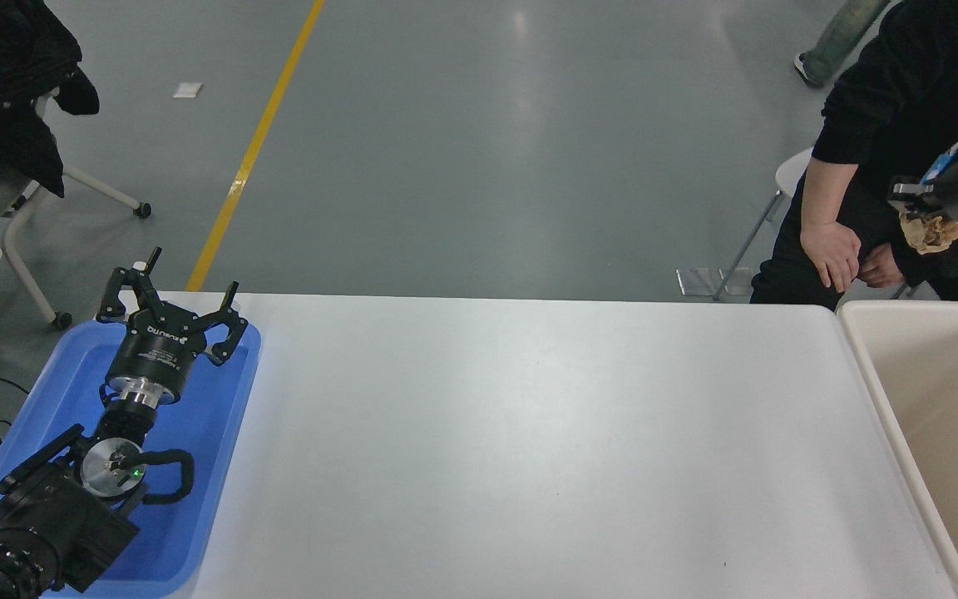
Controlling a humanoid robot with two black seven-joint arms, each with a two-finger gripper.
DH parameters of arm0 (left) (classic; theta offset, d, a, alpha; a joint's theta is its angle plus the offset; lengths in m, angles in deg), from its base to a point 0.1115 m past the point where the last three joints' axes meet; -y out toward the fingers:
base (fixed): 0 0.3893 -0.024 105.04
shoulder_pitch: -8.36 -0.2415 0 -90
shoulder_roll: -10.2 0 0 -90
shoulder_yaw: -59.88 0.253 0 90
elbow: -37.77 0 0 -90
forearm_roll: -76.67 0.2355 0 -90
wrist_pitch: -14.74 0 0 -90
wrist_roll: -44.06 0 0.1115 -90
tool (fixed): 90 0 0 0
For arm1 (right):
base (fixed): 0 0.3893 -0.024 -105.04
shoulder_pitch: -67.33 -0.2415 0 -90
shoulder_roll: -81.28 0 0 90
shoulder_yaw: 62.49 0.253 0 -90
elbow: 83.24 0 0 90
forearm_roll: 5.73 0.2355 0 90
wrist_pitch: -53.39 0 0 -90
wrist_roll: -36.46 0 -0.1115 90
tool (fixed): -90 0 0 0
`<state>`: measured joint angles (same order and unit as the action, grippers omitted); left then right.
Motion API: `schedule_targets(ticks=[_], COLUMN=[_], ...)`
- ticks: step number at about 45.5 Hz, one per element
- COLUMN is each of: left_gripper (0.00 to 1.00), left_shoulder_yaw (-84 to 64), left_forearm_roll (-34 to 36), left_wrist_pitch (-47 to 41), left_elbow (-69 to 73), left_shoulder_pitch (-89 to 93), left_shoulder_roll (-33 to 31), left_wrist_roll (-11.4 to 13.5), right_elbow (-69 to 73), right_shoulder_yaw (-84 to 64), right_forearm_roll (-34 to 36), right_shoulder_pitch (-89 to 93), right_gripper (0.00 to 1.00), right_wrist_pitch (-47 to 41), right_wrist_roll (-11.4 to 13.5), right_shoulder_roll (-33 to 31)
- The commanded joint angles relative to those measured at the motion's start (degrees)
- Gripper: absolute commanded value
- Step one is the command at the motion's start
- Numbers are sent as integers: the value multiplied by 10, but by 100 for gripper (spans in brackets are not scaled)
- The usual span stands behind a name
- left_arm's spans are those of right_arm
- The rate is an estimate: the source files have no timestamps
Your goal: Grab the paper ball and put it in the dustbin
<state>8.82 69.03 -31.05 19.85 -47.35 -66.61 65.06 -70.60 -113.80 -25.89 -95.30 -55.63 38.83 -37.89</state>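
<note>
A: Where's the paper ball (930, 233)?
B: Pinched in the right gripper (916, 218), raised at the right edge, the dustbin (861, 349) below it.
A: Why so high?
B: Probably to clear the rim.
A: The left gripper (170, 309)?
B: Parked, fingers spread, over the blue tray (221, 449).

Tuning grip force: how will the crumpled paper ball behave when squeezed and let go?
The paper ball looks creased and loosely wadded, so it probably squashes easily. Hanging from the right gripper, it seems light. Released above the dustbin, it should drop softly, hardly bouncing.
</note>
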Motion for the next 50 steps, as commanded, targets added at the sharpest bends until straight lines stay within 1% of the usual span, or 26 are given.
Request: schedule_targets(ticks=[1,6,14,23,35,43,50], left_gripper=[100,100,100,100,100,100,100], left_shoulder_yaw=[0,0,0,0,0,0,0], left_forearm_roll=[0,0,0,0,0,0,0], left_wrist_pitch=[0,0,0,0,0,0,0], left_elbow=[0,0,0,0,0,0,0], left_shoulder_pitch=[1,0,0,0,1,0,0], left_shoulder_roll=[0,0,0,0,0,0,0], left_wrist_roll=[0,0,0,0,0,0,0], right_elbow=[-72,-77,-118,-141,-141,-141,-141], right_shoulder_yaw=[62,107,169,200,205,206,206], right_forearm_roll=[6,6,6,21,59,64,64], right_shoulder_pitch=[133,187,271,347,398,413,412], right_gripper=[0,0,0,0,0,0,0], right_wrist_pitch=[115,164,202,223,249,261,261], right_wrist_roll=[5,16,16,15,15,15,15], right_shoulder_roll=[1,1,14,38,75,95,95])
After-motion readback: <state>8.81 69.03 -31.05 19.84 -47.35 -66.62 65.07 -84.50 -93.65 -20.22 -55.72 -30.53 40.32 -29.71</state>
